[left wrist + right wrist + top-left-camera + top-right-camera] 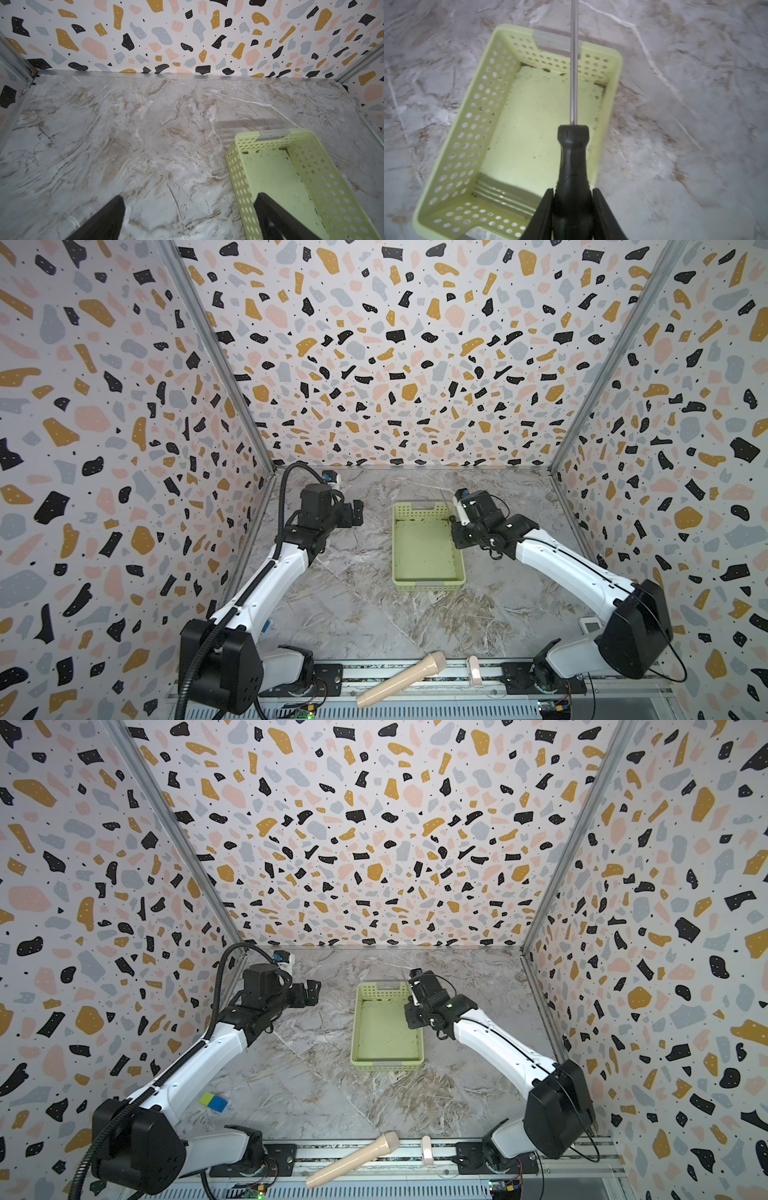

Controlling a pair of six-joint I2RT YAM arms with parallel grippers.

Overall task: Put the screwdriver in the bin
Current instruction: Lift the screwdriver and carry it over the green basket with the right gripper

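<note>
Marble counter (353,614), terrazzo walls. Right jaws clamp the screwdriver (572,166) by its black handle, shaft fwd, held over the empty bin (467,145), prob. lined up for a drop. Left jaws wide, empty, parked clear of bin.

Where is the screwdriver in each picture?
Top view: the screwdriver is only a faint thin shaft above the far right corner of the bin.
Top view: the screwdriver is in the same spot, just as faint.
Left wrist: not in it.
Right wrist: the screwdriver is in the centre, its black handle pinched between the fingers and its shaft over the bin.
Shared landmark: the pale yellow-green bin, in all four.
</note>
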